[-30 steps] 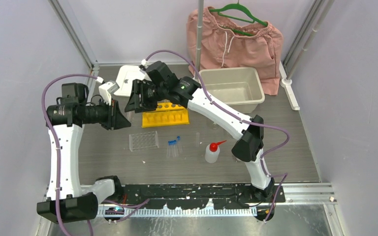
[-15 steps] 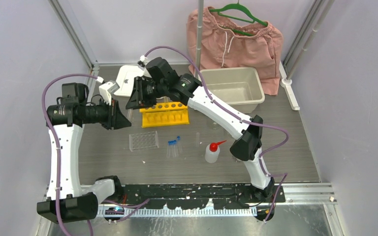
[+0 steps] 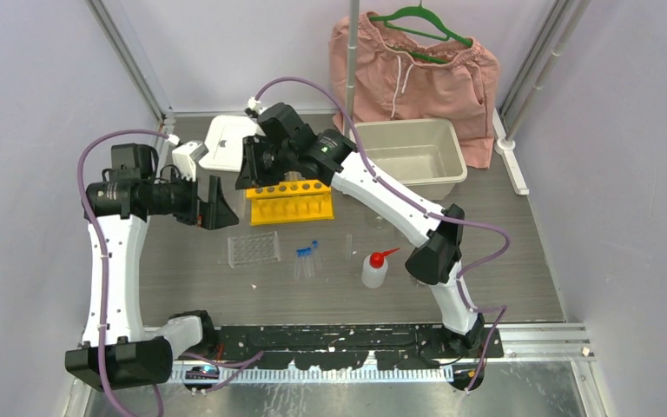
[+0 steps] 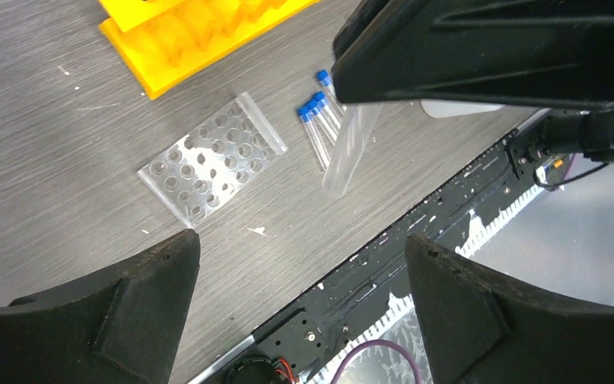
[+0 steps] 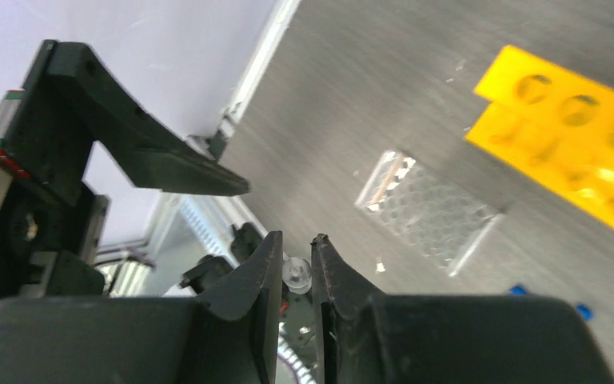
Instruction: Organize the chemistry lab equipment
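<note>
My right gripper (image 5: 297, 240) is shut on a small clear tube (image 5: 296, 272), which I see end-on between its fingers. In the left wrist view that tube (image 4: 352, 148) sticks out from under the right gripper, above the table. My left gripper (image 4: 302, 240) is open and holds nothing; it hovers just left of the right gripper (image 3: 247, 167). On the table lie the yellow rack (image 3: 291, 201), the clear rack (image 3: 254, 248), several blue-capped tubes (image 3: 307, 258), another clear tube (image 3: 348, 246) and the white squeeze bottle with red nozzle (image 3: 375, 268).
A beige tub (image 3: 412, 158) stands at the back right, with its white lid (image 3: 226, 142) at the back left. Pink shorts on a green hanger (image 3: 412, 65) hang behind the tub. A black rail (image 3: 339, 334) runs along the near edge.
My left gripper has opened and stayed about where it was. The right gripper has closed on the clear tube and shifted slightly right with it.
</note>
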`<state>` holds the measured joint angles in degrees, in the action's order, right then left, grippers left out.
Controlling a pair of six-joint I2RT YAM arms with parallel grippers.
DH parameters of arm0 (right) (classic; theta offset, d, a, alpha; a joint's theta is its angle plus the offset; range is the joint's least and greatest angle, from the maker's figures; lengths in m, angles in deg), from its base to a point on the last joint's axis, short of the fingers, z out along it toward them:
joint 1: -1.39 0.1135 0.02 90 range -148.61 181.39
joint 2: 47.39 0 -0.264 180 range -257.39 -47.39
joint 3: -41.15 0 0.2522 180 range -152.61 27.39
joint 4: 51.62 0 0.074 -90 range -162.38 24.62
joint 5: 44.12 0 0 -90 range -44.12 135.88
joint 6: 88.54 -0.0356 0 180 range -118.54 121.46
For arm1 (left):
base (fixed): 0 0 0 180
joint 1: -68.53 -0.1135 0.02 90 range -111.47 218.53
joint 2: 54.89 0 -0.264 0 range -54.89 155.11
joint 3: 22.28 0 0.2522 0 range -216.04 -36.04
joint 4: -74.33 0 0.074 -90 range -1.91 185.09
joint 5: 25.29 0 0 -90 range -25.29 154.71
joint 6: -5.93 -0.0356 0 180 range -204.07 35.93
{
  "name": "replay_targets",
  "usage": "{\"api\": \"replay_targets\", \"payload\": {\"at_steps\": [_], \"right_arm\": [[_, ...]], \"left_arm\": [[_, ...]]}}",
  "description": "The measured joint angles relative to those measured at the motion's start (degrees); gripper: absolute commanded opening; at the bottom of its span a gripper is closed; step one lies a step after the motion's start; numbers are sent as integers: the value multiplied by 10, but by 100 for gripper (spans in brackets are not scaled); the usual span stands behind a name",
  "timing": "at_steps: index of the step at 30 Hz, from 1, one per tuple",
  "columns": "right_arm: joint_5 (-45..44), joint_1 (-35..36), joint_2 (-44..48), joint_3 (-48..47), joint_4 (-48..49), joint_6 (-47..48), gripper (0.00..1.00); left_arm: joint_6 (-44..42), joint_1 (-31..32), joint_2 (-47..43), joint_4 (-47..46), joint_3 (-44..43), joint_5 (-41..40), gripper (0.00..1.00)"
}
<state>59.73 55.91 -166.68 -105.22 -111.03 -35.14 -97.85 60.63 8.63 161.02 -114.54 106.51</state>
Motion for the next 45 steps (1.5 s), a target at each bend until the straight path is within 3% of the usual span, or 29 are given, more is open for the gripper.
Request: {"api": "replay_targets", "payload": {"at_steps": [6,11,18,30,45], "right_arm": [[-77,0,1,4,-11,50,1],[-147,1,28,81,26,83,1],[-249,30,56,222,125,148,1],[-367,84,57,369,334,259,1],[-433,81,57,419,478,311,1]], "left_arm": [[19,0,17,-1,-1,-45,100],[32,-6,45,1,-10,-88,100],[49,-62,96,1,-11,-124,100],[58,-69,115,1,-9,-161,100],[58,-69,112,0,1,-161,100]]}}
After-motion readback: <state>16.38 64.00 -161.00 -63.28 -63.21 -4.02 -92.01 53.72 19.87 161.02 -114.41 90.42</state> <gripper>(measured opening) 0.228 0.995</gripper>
